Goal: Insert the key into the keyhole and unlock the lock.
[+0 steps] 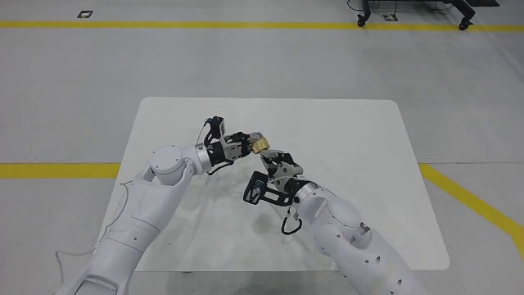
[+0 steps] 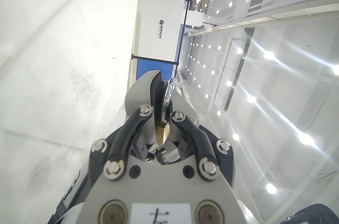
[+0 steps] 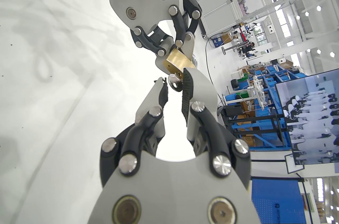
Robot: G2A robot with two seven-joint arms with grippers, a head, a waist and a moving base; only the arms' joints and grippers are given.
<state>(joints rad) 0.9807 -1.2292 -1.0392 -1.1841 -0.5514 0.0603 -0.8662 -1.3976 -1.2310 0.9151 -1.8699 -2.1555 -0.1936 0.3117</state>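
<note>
Top view, centre of frame: the left gripper [image 1: 250, 141] is clenched on the brass padlock [image 1: 261, 143], held over the white table [image 1: 352, 131]. The right gripper [image 1: 274, 162] sits just below and to the right of it in the frame, fingertips toward the lock. Right wrist view, mid-frame: the key [image 3: 174, 82] projects from the padlock, its round silver head between the right gripper's parted fingers [image 3: 187, 87]. One ribbed pad lies just beside the head, and the other stands apart.
</note>
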